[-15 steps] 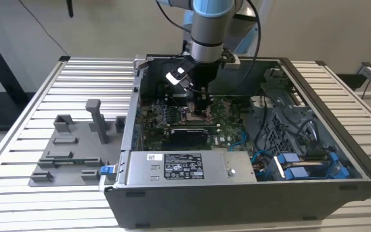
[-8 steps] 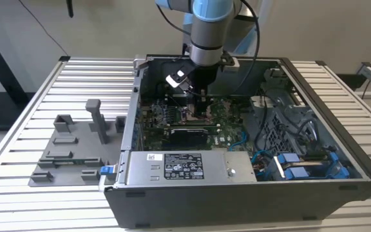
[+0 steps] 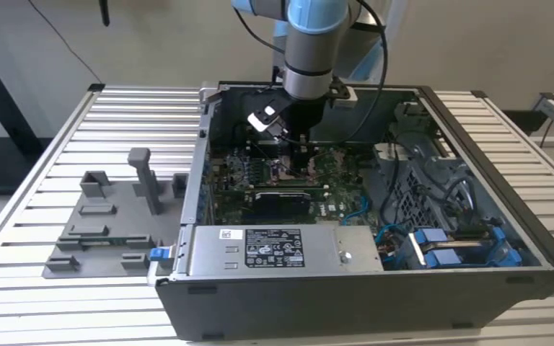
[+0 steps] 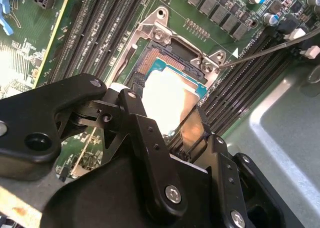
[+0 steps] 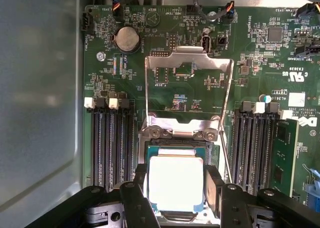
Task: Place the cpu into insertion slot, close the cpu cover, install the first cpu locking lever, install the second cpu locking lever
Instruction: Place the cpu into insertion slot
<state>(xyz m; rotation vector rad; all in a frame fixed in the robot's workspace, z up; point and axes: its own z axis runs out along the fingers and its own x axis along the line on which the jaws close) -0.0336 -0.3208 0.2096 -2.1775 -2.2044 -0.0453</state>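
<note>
While the end effector (image 5: 176,189) pinches the cpu (image 5: 175,172) just above the slot (image 4: 149,62), at eleven o'clock from the middle of the case (image 3: 374,306) in the exterior view, lowering should stay level and corner-aligned; the cover (image 5: 189,52) stands open.

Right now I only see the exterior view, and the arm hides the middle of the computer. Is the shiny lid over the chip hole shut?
Observer: No. In the first wrist view the cpu cover is swung open, off the insertion slot.
Operator: Where's the chip?
Observer: The cpu is over the slot, silvery top up, under the gripper; whether it's seated, I can't tell.
Operator: Any lever latched?
Observer: In the second wrist view a thin lever juts away from the slot's corner, not latched.
</note>
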